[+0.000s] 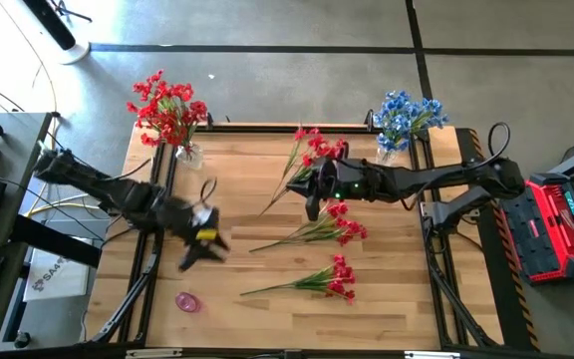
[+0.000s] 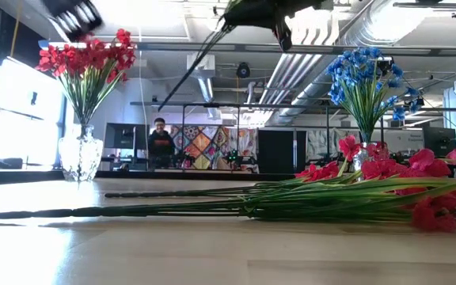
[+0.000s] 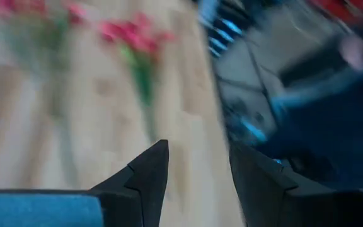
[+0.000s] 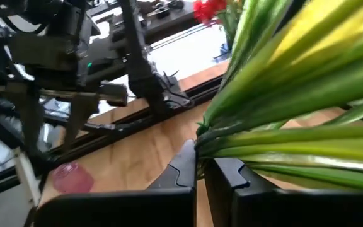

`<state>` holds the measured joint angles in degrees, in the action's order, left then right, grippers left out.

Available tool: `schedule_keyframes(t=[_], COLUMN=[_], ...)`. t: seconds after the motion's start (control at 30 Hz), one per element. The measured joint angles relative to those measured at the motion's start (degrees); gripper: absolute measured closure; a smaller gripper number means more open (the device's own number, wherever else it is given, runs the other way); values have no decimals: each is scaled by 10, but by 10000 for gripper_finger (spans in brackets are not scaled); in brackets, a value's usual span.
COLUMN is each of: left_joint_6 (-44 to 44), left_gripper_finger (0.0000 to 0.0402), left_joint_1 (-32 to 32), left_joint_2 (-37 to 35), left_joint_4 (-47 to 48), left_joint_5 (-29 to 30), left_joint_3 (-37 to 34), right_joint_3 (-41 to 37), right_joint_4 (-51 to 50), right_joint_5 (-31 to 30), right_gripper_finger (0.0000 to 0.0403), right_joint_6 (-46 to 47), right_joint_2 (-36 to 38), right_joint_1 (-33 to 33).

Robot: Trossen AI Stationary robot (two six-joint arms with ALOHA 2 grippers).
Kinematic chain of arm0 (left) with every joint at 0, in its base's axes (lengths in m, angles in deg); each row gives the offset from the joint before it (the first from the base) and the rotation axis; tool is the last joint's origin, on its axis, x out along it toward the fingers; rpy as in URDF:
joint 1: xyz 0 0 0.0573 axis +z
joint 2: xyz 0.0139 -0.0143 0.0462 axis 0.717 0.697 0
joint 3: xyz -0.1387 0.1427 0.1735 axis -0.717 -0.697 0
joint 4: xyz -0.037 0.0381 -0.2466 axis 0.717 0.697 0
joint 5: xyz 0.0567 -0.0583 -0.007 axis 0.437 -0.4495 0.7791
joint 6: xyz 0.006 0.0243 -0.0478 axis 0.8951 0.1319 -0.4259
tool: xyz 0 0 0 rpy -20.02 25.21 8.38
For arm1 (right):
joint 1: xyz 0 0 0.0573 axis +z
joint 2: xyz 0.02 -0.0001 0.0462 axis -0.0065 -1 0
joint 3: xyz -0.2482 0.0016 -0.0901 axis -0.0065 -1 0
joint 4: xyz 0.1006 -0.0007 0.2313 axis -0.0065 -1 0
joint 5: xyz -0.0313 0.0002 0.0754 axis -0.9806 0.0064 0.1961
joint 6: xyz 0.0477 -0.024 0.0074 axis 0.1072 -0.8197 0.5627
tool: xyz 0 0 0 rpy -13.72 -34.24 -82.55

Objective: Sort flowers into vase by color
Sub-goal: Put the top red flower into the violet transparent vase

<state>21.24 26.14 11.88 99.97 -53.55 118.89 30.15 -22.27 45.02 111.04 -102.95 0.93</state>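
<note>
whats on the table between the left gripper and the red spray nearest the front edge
In the high view, only bare wood lies between the left gripper and that red spray.

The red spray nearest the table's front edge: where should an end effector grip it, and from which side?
Probably on the bare green stem of the front red spray, left of the blooms, coming straight down. It lies flat and apart from the others, with the open left end effector nearest.

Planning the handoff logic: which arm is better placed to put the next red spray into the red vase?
Right. The right gripper already holds a red spray lifted off the table, while the left gripper is open and empty, though nearer the red vase.
</note>
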Motion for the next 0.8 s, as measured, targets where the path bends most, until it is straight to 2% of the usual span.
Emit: schedule_keyframes(t=[0.23,0.47,0.53,0.67,0.8], left_joint_6=[-59,-51,-51,-60,-113], left_gripper_finger=[247,247,247,248,248], left_joint_1=[-136,-256,-295,-375,-443], left_joint_2=[26,51,59,67,67], left_joint_4=[-3,42,50,73,98], left_joint_5=[-11,-10,-4,61,175], left_joint_3=[0,0,0,0,0], right_joint_3=[0,3,29,126,262], right_joint_4=[36,137,137,97,-31], right_joint_5=[-22,-105,-116,-130,-148], right_gripper_finger=[403,403,403,403,403], right_joint_6=[43,122,144,133,120], right_joint_2=[-35,-133,-168,-238,-304], right_joint_1=[44,126,143,176,194])
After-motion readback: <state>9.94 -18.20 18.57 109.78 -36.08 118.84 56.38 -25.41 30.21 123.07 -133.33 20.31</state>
